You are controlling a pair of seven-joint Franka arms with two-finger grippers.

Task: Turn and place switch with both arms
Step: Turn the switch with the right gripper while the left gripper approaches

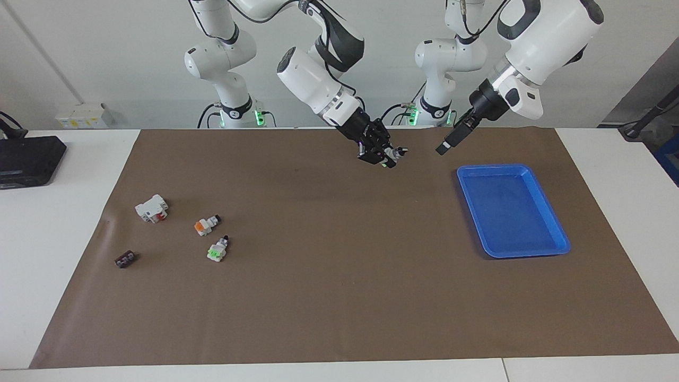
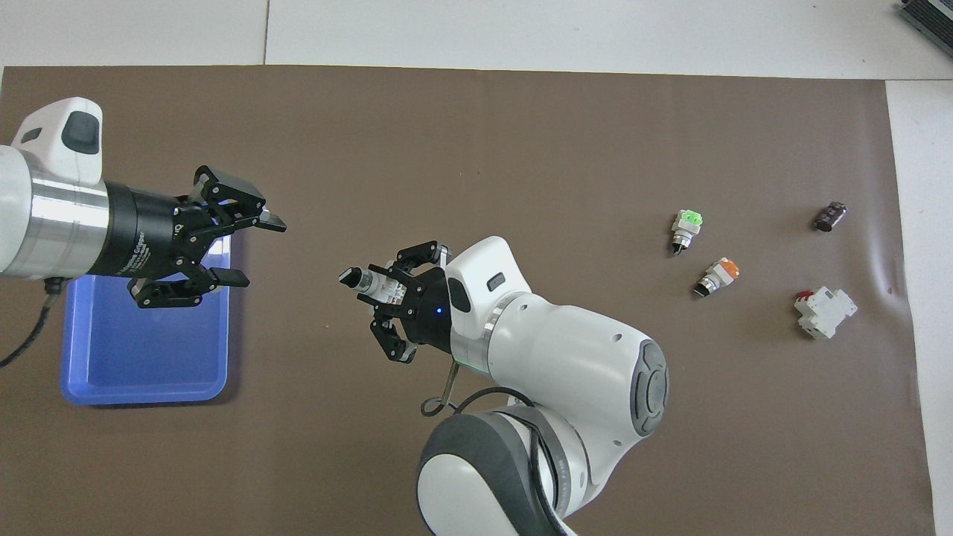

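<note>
Switch [image 2: 370,281] held aloft in right gripper [image 2: 387,286]; left gripper [image 2: 242,249] spread.

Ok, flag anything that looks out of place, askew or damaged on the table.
Nothing stands out. The right end effector holds a switch in the air, the left end effector is open over the blue tray, and the loose parts look intact.

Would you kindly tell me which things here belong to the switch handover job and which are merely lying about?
In the job:
- switch, held up in the right gripper over the mat
- left gripper, open, over the blue tray's edge
- blue tray

Lying about, toward the right arm's end:
- green-marked switch
- orange-marked switch
- white block with red
- small dark part
</note>
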